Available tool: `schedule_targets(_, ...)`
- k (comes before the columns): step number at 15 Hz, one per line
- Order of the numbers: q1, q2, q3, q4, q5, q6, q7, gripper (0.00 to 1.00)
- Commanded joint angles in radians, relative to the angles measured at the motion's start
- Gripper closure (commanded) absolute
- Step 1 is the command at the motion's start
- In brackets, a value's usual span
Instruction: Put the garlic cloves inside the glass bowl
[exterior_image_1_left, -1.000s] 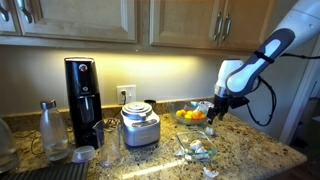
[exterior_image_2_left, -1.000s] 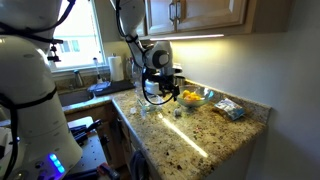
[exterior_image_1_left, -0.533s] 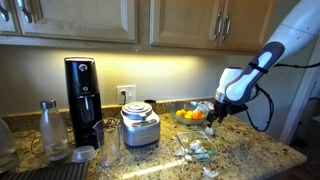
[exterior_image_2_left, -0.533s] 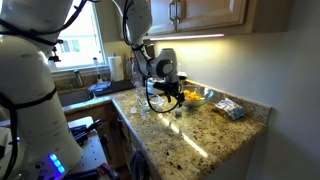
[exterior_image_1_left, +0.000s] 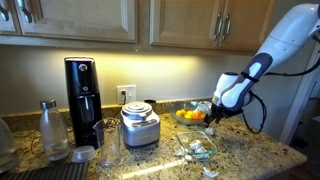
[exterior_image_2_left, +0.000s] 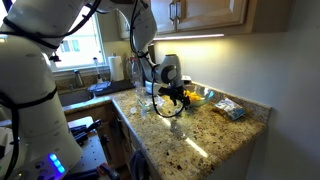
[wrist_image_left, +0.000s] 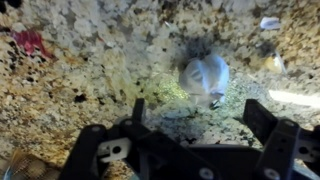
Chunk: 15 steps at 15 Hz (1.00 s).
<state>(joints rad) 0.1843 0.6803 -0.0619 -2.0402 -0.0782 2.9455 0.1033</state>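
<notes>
Since a second ago, your gripper (exterior_image_1_left: 210, 119) has sunk closer to the granite counter (exterior_image_1_left: 250, 150). Its fingers stand spread as wide as they go, holding nothing. A garlic clove lies loose on the counter just below it. In the wrist view, one clove (wrist_image_left: 205, 78) sits untouched ahead of the open fingers.

Granite counter (exterior_image_1_left: 255, 155), glass bowl (exterior_image_1_left: 187, 146), steel appliance (exterior_image_1_left: 140, 127), fruit bowl (exterior_image_1_left: 181, 119)

Warm under-cabinet light (exterior_image_2_left: 200, 37) washes the wall and granite surface (exterior_image_1_left: 250, 150) in both exterior views. A window (exterior_image_2_left: 85, 38) adds daylight at far left. The wrist view is blurry, with glare at right.
</notes>
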Motion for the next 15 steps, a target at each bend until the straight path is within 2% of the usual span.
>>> schedule_targets(1,0.024,0.037,-0.026,0.030,0.005,0.017,0.031,0.04)
schedule_targets(8,0.000,0.048,0.000,0.023,0.025,0.012,0.029,0.08)
schedule_targets(10,0.001,0.054,0.001,0.028,0.034,0.010,0.033,0.13)
schedule_targets(11,0.001,0.057,0.004,0.031,0.038,0.010,0.033,0.24)
schedule_targets(12,0.002,0.058,0.006,0.033,0.041,0.008,0.033,0.29)
schedule_targets(15,0.004,0.064,0.007,0.032,0.045,0.008,0.036,0.55)
